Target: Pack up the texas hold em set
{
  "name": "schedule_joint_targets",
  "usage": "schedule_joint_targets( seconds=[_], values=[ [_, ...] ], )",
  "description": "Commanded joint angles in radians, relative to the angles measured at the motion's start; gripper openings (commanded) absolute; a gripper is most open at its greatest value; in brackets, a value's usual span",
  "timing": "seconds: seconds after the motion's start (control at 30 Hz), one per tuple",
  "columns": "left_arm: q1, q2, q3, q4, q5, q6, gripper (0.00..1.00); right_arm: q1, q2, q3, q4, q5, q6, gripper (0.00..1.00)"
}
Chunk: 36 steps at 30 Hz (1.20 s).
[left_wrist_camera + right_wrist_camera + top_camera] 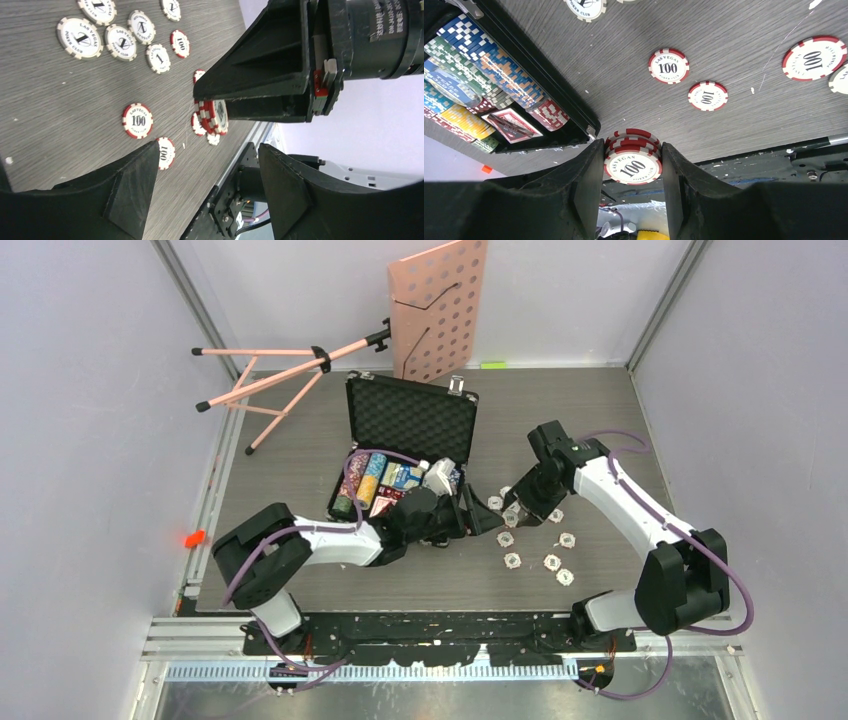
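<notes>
1. Clenched on a red stack (632,167) of "100" chips: right gripper (633,150), at 2 to 3 o'clock off the case's near right corner. Whether touching the table (734,125), cannot tell.
2. Released, jaws apart with nothing between: left gripper (209,147), aimed toward 3 o'clock, tips just short of the stack and of the right gripper's fingers.
3. Open at table centre: case (410,415), foam lid upright at 12 o'clock, tray packed with rows of chips on edge in blue, green, orange and red-white, decks (403,476) beside them.
4. Loose on the table at about 3 o'clock from the case: white chips (120,40) marked "1", mostly close together. Nearer the grippers, red chips (668,65) marked "100", lying flat.
5. Stretched from 8 o'clock across the case's near edge: left arm (330,540), hiding the tray's near right corner in the top view.
6. Tipped over at 10 to 12 o'clock: pink stand (440,310), perforated desk just behind the lid, tripod legs well apart from the chips.
7. In the way between stack and tray: the case's right wall and the left gripper's tips.
</notes>
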Motion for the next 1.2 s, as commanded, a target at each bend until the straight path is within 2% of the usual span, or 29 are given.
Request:
schedule_joint_targets(
  seconds=[0.0,0.2,0.4,0.5,0.53,0.6,0.63,0.67,0.7,0.73,0.8,0.93,1.0,1.1,1.17],
  values=[
    [0.001,0.033,0.056,0.109,-0.012,-0.081,0.73,0.017,-0.044,0.039,-0.007,-0.026,0.028,0.26],
    [0.001,0.074,0.094,0.092,-0.001,-0.111,0.59,0.034,-0.069,0.038,-0.005,-0.028,0.041,0.26],
    [0.001,0.102,0.104,0.089,0.009,-0.135,0.53,0.042,-0.082,0.034,-0.004,-0.027,0.047,0.26],
    [0.001,0.119,0.123,0.088,0.024,-0.132,0.46,0.046,-0.086,0.026,0.004,-0.039,0.056,0.25],
    [0.002,0.130,0.133,0.083,0.040,-0.127,0.40,0.047,-0.092,0.024,0.008,-0.042,0.062,0.25],
    [0.003,0.143,0.147,0.090,0.062,-0.114,0.13,0.046,-0.098,0.018,0.015,-0.046,0.065,0.28],
    [0.008,0.146,0.142,0.103,0.070,-0.109,0.01,0.047,-0.105,0.017,0.016,-0.046,0.064,0.33],
    [0.012,0.145,0.132,0.124,0.074,-0.104,0.00,0.046,-0.108,0.016,0.016,-0.038,0.058,0.49],
    [0.020,0.140,0.118,0.147,0.078,-0.094,0.00,0.047,-0.118,0.016,0.015,-0.031,0.055,0.60],
    [0.028,0.129,0.105,0.161,0.087,-0.078,0.00,0.047,-0.126,0.017,0.014,-0.008,0.047,0.76],
    [0.048,0.095,0.081,0.146,0.117,-0.035,0.00,0.046,-0.156,0.023,0.012,0.045,0.022,0.87],
    [0.099,0.007,0.031,0.077,0.228,0.070,0.00,0.036,-0.239,0.064,-0.011,0.205,-0.053,0.91],
    [0.149,-0.030,0.010,0.053,0.326,0.095,0.00,0.033,-0.296,0.051,0.034,0.224,-0.127,0.90],
    [0.227,-0.079,-0.008,0.042,0.511,0.106,0.00,0.032,-0.428,-0.031,0.207,0.077,-0.265,0.85],
    [0.266,-0.103,-0.012,0.040,0.636,0.119,0.00,0.031,-0.493,-0.120,0.385,-0.179,-0.312,0.81]
  ],
)
